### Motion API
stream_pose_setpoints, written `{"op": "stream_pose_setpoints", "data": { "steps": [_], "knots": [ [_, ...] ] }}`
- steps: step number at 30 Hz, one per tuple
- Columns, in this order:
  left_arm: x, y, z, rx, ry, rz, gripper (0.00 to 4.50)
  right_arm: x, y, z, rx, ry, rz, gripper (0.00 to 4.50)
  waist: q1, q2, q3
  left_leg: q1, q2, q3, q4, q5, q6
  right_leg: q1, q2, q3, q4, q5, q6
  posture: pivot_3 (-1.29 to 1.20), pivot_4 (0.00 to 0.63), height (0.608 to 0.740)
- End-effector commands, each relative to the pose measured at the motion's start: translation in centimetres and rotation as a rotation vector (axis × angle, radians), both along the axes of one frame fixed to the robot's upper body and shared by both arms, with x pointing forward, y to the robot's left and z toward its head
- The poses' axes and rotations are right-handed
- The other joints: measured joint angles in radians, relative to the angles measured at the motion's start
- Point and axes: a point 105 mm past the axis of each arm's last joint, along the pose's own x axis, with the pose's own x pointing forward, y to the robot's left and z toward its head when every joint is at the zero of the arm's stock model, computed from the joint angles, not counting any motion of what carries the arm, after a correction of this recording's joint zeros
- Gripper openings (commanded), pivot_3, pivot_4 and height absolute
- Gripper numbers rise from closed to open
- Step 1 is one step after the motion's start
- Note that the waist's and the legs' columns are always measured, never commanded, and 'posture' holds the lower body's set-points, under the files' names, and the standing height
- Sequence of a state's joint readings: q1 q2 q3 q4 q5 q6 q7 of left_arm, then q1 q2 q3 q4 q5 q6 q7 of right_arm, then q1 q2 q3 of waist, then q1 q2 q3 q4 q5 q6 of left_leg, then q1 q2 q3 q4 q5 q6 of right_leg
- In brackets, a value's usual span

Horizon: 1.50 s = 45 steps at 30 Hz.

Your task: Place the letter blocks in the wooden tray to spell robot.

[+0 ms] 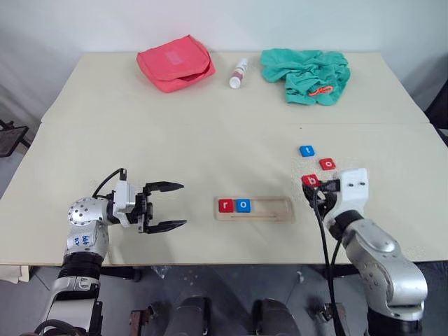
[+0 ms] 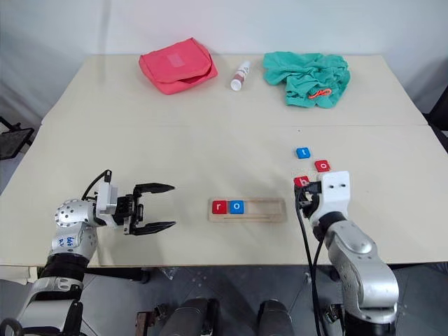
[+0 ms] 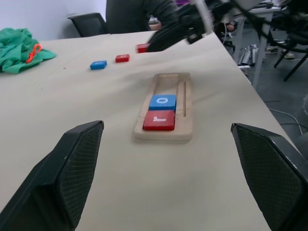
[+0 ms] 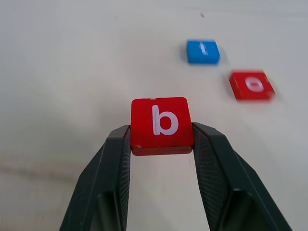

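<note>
The right hand (image 4: 161,144) pinches the red b block (image 4: 160,125) by its side edges, clear of the tabletop (image 1: 210,140), ready for the third slot. At lower centre the wooden tray (image 1: 269,210) already holds r (image 1: 225,205) and o (image 1: 243,205). The left hand (image 1: 164,206) waits wide and empty.

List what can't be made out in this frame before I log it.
- Small white bottle at the table's far edge: label too small to read in the head views.
- Orange item in the crumpled green cloth: mostly buried in folds; identity unclear.
</note>
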<state>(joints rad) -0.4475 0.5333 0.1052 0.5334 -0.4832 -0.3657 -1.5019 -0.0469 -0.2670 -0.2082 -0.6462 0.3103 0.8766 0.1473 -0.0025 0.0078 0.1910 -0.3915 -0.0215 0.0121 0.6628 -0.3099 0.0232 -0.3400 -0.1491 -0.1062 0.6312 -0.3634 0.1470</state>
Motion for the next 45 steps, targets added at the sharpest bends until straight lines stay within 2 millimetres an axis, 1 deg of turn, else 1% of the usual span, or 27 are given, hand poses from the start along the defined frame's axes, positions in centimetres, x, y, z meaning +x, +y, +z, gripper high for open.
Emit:
{"op": "stream_pose_setpoints", "data": {
  "steps": [1, 4, 8, 11, 14, 16, 19, 22, 23, 25, 27, 29, 31, 33, 34, 37, 39, 42, 45],
  "knots": [
    [-1.2, 0.8, -0.4, 0.048, -0.015, -0.074, 4.50, -0.9, -0.7, 0.8, 0.016, -0.024, -0.048, 1.46, 0.000, 0.000, 0.000, 0.000, 0.000, 0.000, 0.000, 0.000, 0.000, 0.000, 0.000, 0.000, 0.000, 0.000, 0.000, 0.00, 0.150, 0.740],
    [-1.4, 1.3, -0.7, 0.055, -0.008, -0.062, 4.50, -1.1, -0.7, 0.4, 0.024, -0.009, -0.053, 1.46, -0.001, 0.000, 0.000, 0.000, 0.000, 0.000, 0.000, 0.000, 0.000, 0.000, 0.000, 0.000, 0.000, 0.000, 0.000, 0.00, 0.150, 0.740],
    [-1.5, 1.4, -0.6, 0.055, -0.010, -0.056, 4.50, -1.3, -0.7, 0.1, 0.037, 0.009, -0.063, 1.46, -0.001, 0.000, 0.000, 0.000, 0.000, 0.000, 0.000, 0.000, 0.000, 0.000, 0.000, 0.000, 0.001, 0.000, 0.000, 0.00, 0.150, 0.740],
    [-1.5, 1.2, -0.2, 0.041, -0.023, -0.045, 4.50, -1.0, -1.6, -0.9, 0.030, 0.033, -0.097, 1.46, 0.001, 0.000, 0.000, 0.000, 0.000, 0.000, 0.000, 0.000, 0.000, 0.000, 0.000, 0.000, 0.001, 0.000, 0.000, 0.00, 0.150, 0.740],
    [-1.5, 1.0, -0.1, 0.036, -0.029, -0.043, 4.50, -0.7, -1.8, -1.0, 0.036, 0.036, -0.103, 1.46, 0.000, 0.000, 0.000, 0.000, 0.000, 0.000, 0.000, 0.000, 0.000, 0.000, 0.000, 0.000, 0.000, 0.000, 0.000, 0.00, 0.150, 0.740],
    [-1.5, 0.8, 0.1, 0.032, -0.033, -0.042, 4.50, -0.8, -1.6, -1.1, 0.042, 0.042, -0.104, 2.18, -0.001, 0.000, 0.000, 0.001, 0.000, 0.000, 0.000, 0.000, 0.000, 0.000, 0.000, 0.000, 0.001, 0.000, 0.000, 0.00, 0.150, 0.740],
    [-1.5, 0.6, 0.2, 0.028, -0.035, -0.042, 4.50, -0.9, -1.8, -1.2, 0.044, 0.047, -0.119, 3.16, -0.001, 0.000, 0.000, 0.001, 0.000, 0.000, 0.000, 0.000, 0.000, 0.000, 0.000, 0.000, 0.000, 0.000, 0.000, 0.00, 0.150, 0.740],
    [-1.5, 0.6, 0.3, 0.026, -0.036, -0.043, 4.50, -0.9, -2.1, -0.6, 0.037, 0.022, -0.124, 4.18, 0.000, 0.000, 0.000, 0.001, 0.000, 0.000, 0.000, 0.000, 0.000, 0.000, 0.000, 0.000, 0.001, 0.000, 0.000, 0.00, 0.150, 0.740],
    [-1.5, 0.5, 0.4, 0.024, -0.036, -0.043, 4.50, -1.0, -2.0, -0.1, 0.022, 0.007, -0.089, 4.48, -0.001, 0.000, 0.000, 0.001, 0.000, 0.000, 0.000, 0.000, 0.000, 0.000, 0.000, 0.000, 0.001, 0.000, 0.000, 0.00, 0.150, 0.740],
    [-1.6, 0.4, 0.5, 0.019, -0.037, -0.045, 4.50, -1.3, -1.2, 0.7, -0.025, -0.006, 0.027, 4.48, 0.000, 0.000, 0.000, 0.001, 0.000, 0.000, 0.000, 0.000, 0.000, 0.000, 0.000, 0.001, 0.000, 0.000, 0.000, 0.00, 0.150, 0.740],
    [-1.6, 0.4, 0.5, 0.016, -0.038, -0.045, 4.50, -1.5, -0.6, 1.1, -0.065, -0.004, 0.113, 4.48, 0.000, 0.000, 0.000, 0.000, 0.000, 0.001, 0.000, 0.000, 0.000, 0.000, 0.000, 0.001, 0.000, 0.000, 0.000, 0.00, 0.150, 0.740],
    [-1.6, 0.3, 0.6, 0.015, -0.039, -0.045, 4.50, -1.6, -0.5, 1.1, -0.086, -0.003, 0.148, 4.48, 0.000, 0.000, 0.000, 0.001, 0.000, 0.000, 0.000, 0.000, 0.000, 0.000, 0.000, 0.001, 0.000, 0.000, 0.000, 0.00, 0.150, 0.740],
    [-1.6, 0.1, 0.6, 0.005, -0.043, -0.042, 4.50, -1.6, -0.5, 1.6, -0.256, 0.034, 0.368, 4.48, 0.000, 0.001, 0.000, 0.001, 0.001, 0.000, 0.000, 0.000, 0.000, 0.001, 0.000, 0.000, 0.000, 0.000, 0.000, 0.00, 0.150, 0.740],
    [-1.7, -0.1, 0.6, -0.003, -0.045, -0.040, 4.50, -1.5, -1.2, 2.0, -0.371, 0.073, 0.506, 4.48, 0.001, 0.000, 0.000, 0.000, -0.001, 0.004, 0.001, 0.000, 0.003, 0.001, -0.001, 0.002, -0.004, 0.000, 0.000, 0.00, 0.150, 0.740],
    [-1.8, -0.2, 0.5, -0.005, -0.046, -0.041, 4.50, -1.4, -1.5, 2.1, -0.402, 0.087, 0.551, 4.48, 0.001, -0.002, -0.001, 0.000, -0.001, 0.005, 0.001, 0.000, 0.003, 0.002, -0.001, 0.002, -0.005, 0.000, 0.000, 0.00, 0.150, 0.740],
    [-2.0, -0.3, 0.4, -0.011, -0.047, -0.042, 4.50, -0.9, -2.3, 2.5, -0.494, 0.108, 0.673, 4.48, 0.001, -0.003, -0.001, 0.001, 0.000, 0.005, 0.001, 0.000, 0.003, 0.002, -0.001, 0.001, -0.005, 0.000, 0.000, 0.00, 0.150, 0.740],
    [-2.2, -0.4, 0.4, -0.015, -0.050, -0.043, 4.50, 0.0, -3.1, 2.5, -0.576, 0.124, 0.759, 4.48, 0.000, -0.003, -0.001, 0.001, 0.001, 0.005, 0.001, 0.000, 0.003, 0.002, -0.001, 0.000, -0.005, 0.000, 0.000, 0.00, 0.150, 0.740],
    [-2.8, -0.3, 0.1, -0.016, -0.051, -0.041, 4.50, 1.1, -4.8, 2.0, -0.736, 0.180, 0.897, 4.48, -0.002, -0.003, 0.000, 0.001, 0.000, 0.007, 0.001, 0.000, 0.003, 0.002, -0.002, 0.001, -0.005, 0.000, 0.000, 0.00, 0.150, 0.740],
    [-3.2, -0.1, 0.0, -0.011, -0.050, -0.031, 4.50, 1.9, -5.4, 1.5, -0.806, 0.201, 0.988, 4.48, -0.001, -0.003, 0.000, 0.001, 0.001, 0.007, 0.001, 0.000, 0.003, 0.002, -0.002, 0.000, -0.006, 0.000, 0.000, 0.00, 0.150, 0.740]
  ]
}}
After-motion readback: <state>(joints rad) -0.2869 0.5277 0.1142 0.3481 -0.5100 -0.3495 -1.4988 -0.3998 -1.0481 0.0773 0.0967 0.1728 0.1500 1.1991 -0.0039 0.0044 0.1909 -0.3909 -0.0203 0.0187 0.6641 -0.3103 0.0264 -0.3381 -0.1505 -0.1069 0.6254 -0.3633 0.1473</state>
